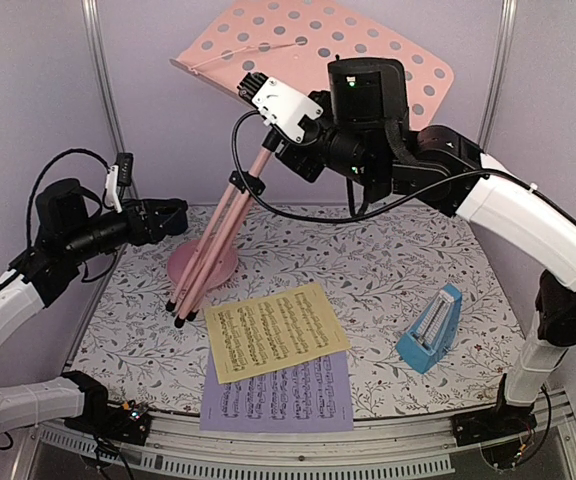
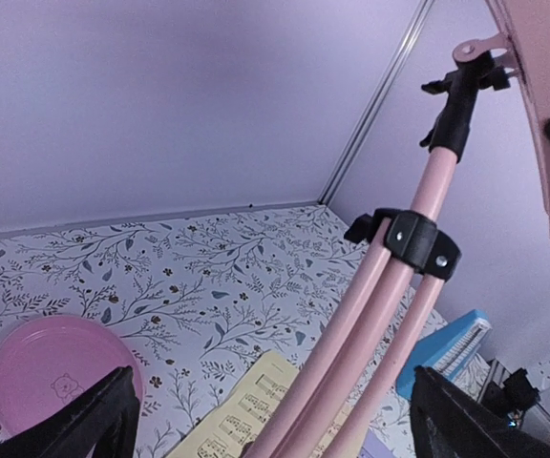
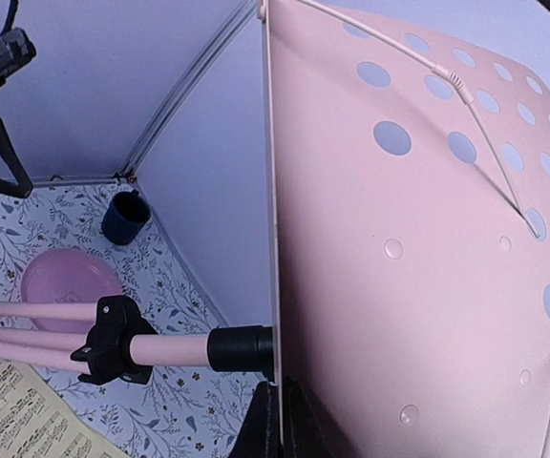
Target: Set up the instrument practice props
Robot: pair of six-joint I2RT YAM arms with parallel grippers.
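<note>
Pink music stand (image 2: 430, 191): biggest item, tilted, perforated desk (image 3: 399, 315) up at 12 o'clock in top view. Its three legs are folded tog., feet down at approx 8 o'clock, beside the plate. R gripper (image 1: 255, 88) is pinched tight on the desk's lower edge. Wrist view shows the R fingers (image 3: 267, 425) closed on that thin edge, just by the pole's black collar. L gripper (image 2: 270, 401) sits at 9 o'clock, L fingers (image 2: 84, 425) spread wide, holding nothing. Stand legs show in the gap ahead of it, not touching.

Table (image 1: 398, 260) has a floral cover. Yellow sheet (image 1: 273, 330) lies flat at 6 o'clock, its lower part overlapping the top of the lavender sheet (image 1: 283, 400), which is nearest the arm bases. Pink plate (image 2: 51, 377) at 9 o'clock is behind the stand legs, partly hidden by them. Blue metronome (image 1: 431, 330) stands upright at 4 o'clock, apart from the sheets. Dark blue cup (image 3: 125, 218) is beyond the plate, near the back wall.

Count: 1 stand, 2 sheets, 1 plate, 1 metronome, 1 cup, 2 grippers.
</note>
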